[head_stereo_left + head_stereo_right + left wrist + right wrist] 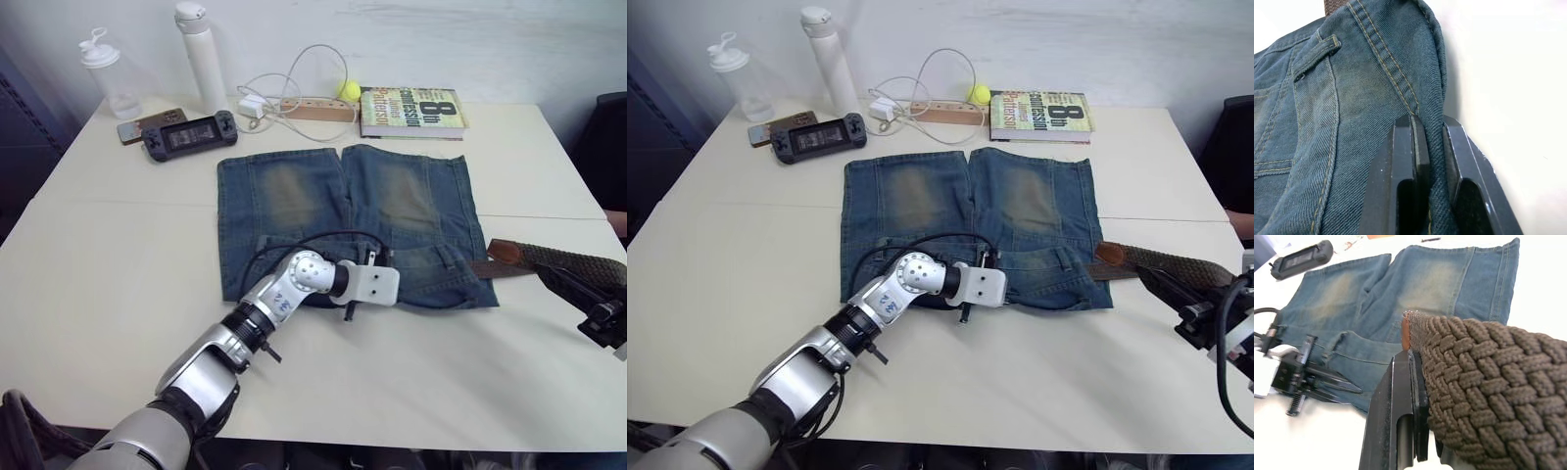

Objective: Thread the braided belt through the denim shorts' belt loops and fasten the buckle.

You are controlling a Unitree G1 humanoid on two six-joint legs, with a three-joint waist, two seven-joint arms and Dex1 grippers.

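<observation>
The denim shorts (pixel 294 196) lie flat on the table with their waistband toward me. My left gripper (pixel 1427 122) is shut on the waistband's near edge, with the denim pinched between its two fingers. One of the belt loops (pixel 1315 54) shows on the waistband just past that grip. The braided belt (pixel 573 262) lies at the shorts' right side, and its brown leather tip (pixel 505 253) is held up clear of the waistband corner. My right gripper (pixel 558 277) is shut on the braided strap. The buckle is out of view.
Along the table's far edge stand a book (pixel 411 111), a yellow ball (pixel 348 89), a wooden power strip with a white cable (pixel 294 108), a game console (pixel 189 135), a phone (pixel 147 125) and two bottles (pixel 203 54). Bare table (pixel 118 274) lies left of the shorts.
</observation>
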